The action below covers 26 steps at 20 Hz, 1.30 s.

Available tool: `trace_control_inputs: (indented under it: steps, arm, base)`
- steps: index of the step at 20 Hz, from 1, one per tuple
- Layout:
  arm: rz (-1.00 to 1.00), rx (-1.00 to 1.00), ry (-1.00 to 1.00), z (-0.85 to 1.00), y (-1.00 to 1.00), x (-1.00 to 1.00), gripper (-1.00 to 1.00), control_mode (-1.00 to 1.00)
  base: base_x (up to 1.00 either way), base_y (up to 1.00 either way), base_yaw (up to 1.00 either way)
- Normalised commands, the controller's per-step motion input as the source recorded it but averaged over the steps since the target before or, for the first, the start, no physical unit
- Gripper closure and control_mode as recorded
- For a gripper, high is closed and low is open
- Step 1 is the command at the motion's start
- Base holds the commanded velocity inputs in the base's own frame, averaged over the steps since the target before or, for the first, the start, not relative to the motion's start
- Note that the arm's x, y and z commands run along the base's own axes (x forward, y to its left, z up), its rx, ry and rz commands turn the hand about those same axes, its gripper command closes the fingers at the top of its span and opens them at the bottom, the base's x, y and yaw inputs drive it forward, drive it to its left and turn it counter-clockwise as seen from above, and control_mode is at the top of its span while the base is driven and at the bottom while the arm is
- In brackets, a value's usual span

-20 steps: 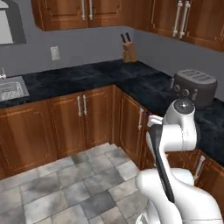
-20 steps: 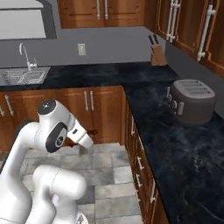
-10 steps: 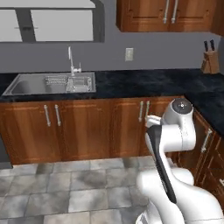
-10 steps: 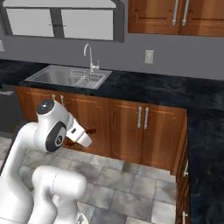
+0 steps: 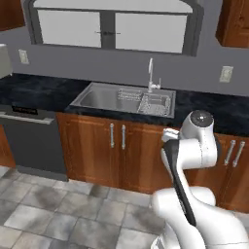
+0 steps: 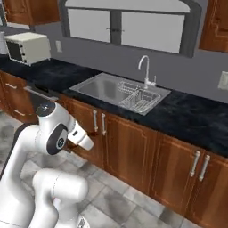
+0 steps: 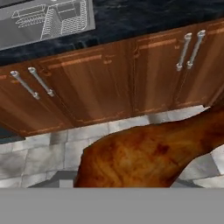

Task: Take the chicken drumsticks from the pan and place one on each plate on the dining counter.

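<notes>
A dark reddish-brown chicken drumstick [image 7: 153, 155] fills the lower part of the hand view, right in front of the camera, with its thin end running up to the right. My gripper [image 6: 89, 135] is shut on it, held low beside the folded arm at about cabinet-door height. The drumstick covers the fingertips in the hand view. Behind it lie the tiled floor and the cabinets under the counter. The pan, the plates and the dining counter are out of view.
Ahead runs a wall counter [image 5: 44, 90] with a black stone top over brown cabinets. A steel sink [image 5: 124, 99] with a faucet [image 5: 151, 73] is set into it. A dishwasher [image 5: 31, 141] stands at the left, a white microwave [image 6: 26, 46] farther left. Grey tiled floor [image 5: 58, 214] lies in front.
The whole picture has swung from the corner counter with toaster and knife block to the sink, so the base has turned. The arm keeps its folded pose and its hold on the drumstick.
</notes>
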Motion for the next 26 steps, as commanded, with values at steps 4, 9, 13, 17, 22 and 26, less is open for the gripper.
trace_control_inputs:
  steps: [4, 9, 13, 17, 22, 26]
  arm:
    - [0.00, 0.00, 0.00, 0.00, 0.00, 0.00, 1.00, 1.00]
    - [0.00, 0.00, 0.00, 0.00, 0.00, 0.00, 1.00, 1.00]
    - [0.00, 0.00, 0.00, 0.00, 0.00, 0.00, 1.00, 1.00]
    - [0.00, 0.00, 0.00, 0.00, 0.00, 0.00, 1.00, 1.00]
    - [0.00, 0.00, 0.00, 0.00, 0.00, 0.00, 1.00, 1.00]
    - [0.00, 0.00, 0.00, 0.00, 0.00, 0.00, 1.00, 1.00]
  base:
    - [0.72, 0.27, 0.72]
    - [0.73, 0.29, 0.70]
    - [0.94, 0.34, 0.62]
    - [1.00, 0.31, 0.40]
    - [1.00, 0.13, 0.24]
    - [1.00, 0.05, 0.25]
